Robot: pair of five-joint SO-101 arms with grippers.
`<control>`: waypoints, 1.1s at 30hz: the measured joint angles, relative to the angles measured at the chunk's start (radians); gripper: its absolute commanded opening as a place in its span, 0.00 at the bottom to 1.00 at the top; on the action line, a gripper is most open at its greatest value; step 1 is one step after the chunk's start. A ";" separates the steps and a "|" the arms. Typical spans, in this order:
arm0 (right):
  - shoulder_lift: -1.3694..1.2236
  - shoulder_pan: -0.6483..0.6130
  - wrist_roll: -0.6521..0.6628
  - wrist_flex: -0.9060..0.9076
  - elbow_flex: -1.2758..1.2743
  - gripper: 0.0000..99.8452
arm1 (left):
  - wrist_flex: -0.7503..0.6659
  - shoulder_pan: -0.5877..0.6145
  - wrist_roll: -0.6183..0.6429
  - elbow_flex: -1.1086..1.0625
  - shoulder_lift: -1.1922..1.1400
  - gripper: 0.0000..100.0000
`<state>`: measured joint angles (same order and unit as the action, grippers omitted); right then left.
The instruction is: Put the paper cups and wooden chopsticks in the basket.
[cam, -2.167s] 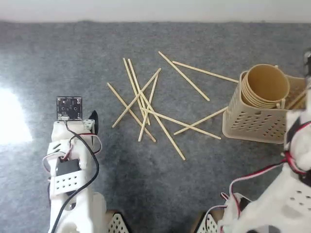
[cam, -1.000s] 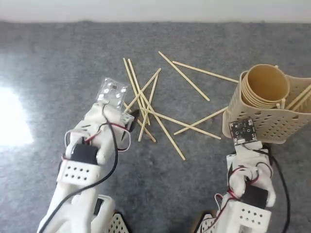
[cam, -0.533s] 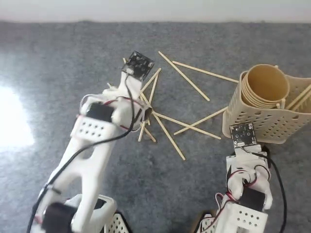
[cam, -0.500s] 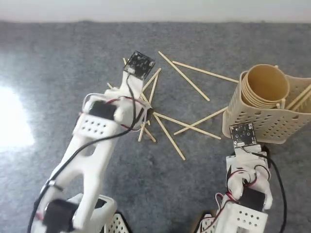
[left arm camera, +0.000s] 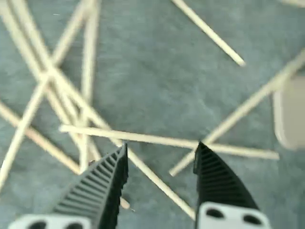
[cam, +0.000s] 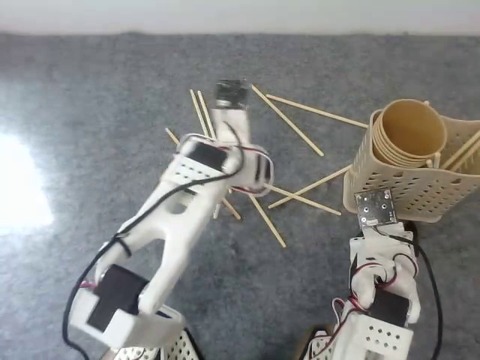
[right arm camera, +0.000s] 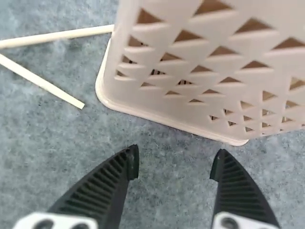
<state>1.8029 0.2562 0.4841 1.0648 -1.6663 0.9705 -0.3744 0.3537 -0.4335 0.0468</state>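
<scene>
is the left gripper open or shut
Open. The left gripper has its jaws apart above the loose chopsticks, holding nothing.

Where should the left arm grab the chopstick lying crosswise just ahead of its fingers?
Take that chopstick on its bare stretch between the two sticks crossing it, from straight above since it lies flat on the carpet. It runs along the line between the left gripper's open fingers, so probably turn the wrist a quarter first.
</scene>
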 measured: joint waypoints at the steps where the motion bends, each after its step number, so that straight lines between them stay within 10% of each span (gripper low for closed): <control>1: 0.000 -0.005 0.000 0.000 0.000 0.25 | 0.000 -0.026 -0.117 0.000 -0.005 0.21; 6: 0.000 -0.012 0.000 0.000 0.000 0.25 | 0.032 -0.063 -0.698 0.000 -0.028 0.21; 13: 0.000 -0.017 0.000 0.000 0.000 0.25 | 0.057 0.003 -1.105 0.052 -0.124 0.21; 33: 0.000 -0.017 0.000 0.000 0.000 0.25 | 0.238 -0.028 -1.252 0.516 -0.552 0.15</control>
<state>1.8029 0.2394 0.4841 1.0648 -1.6663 1.2083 -0.4020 -0.8984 0.0821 -0.5056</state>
